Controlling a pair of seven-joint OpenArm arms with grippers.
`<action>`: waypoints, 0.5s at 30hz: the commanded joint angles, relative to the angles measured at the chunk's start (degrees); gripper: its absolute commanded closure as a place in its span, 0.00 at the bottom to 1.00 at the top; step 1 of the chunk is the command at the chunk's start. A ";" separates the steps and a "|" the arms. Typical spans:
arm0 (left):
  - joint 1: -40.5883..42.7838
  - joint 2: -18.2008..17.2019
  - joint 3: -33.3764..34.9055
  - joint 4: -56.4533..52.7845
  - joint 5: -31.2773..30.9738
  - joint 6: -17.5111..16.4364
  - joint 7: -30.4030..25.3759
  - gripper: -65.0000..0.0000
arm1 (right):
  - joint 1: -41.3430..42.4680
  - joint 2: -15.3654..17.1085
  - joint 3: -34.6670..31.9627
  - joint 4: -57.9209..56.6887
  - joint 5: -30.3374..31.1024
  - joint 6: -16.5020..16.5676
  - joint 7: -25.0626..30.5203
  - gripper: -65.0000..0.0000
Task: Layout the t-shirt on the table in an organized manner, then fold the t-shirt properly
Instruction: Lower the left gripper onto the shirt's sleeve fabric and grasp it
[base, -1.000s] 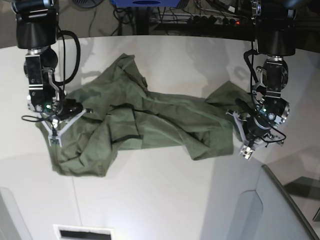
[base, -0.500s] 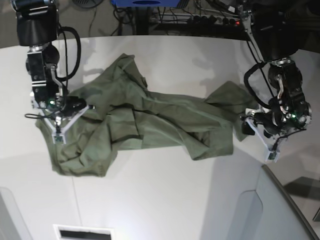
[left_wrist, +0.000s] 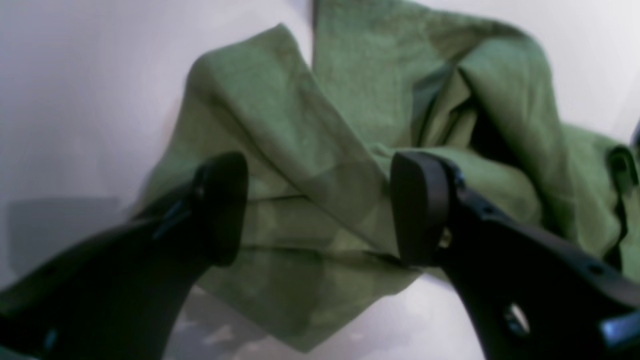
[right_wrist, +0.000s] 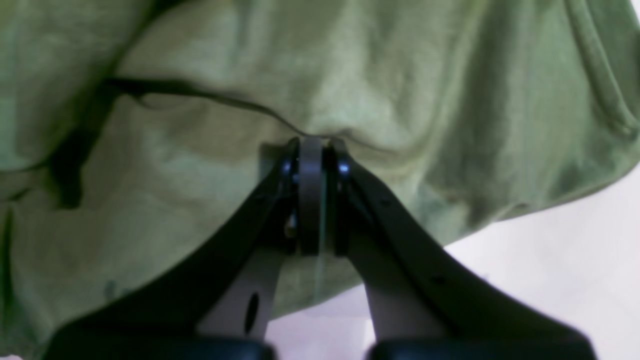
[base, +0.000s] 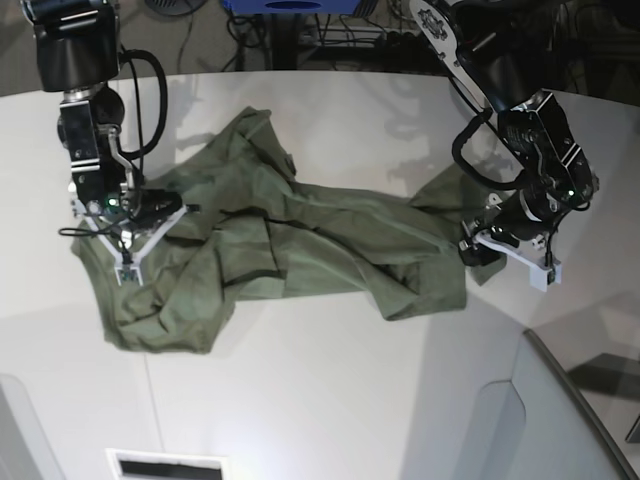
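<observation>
While the t-shirt (base: 300, 245) lies crumpled across the table (base: 330, 400), the right gripper (right_wrist: 311, 150) stays clenched on a fold at its edge. Left gripper (left_wrist: 320, 210) spread wide over the opposite end, grasping nothing.

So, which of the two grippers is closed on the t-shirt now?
The right gripper, on the base view's left: its jaws are shut on the t-shirt. The left gripper stands open, with cloth only between its jaws.
</observation>
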 joint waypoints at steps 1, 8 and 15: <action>-1.20 -0.20 0.20 0.88 -1.32 0.90 -1.29 0.33 | 0.92 0.32 0.07 0.71 0.07 -0.06 0.90 0.95; -1.55 0.42 0.64 -4.22 -1.76 6.27 -8.06 0.33 | 0.75 0.32 0.07 0.62 0.07 0.03 0.90 0.95; -2.43 0.42 0.55 -9.58 -1.76 6.27 -10.08 0.39 | 0.13 0.41 0.07 0.62 0.07 0.03 1.26 0.95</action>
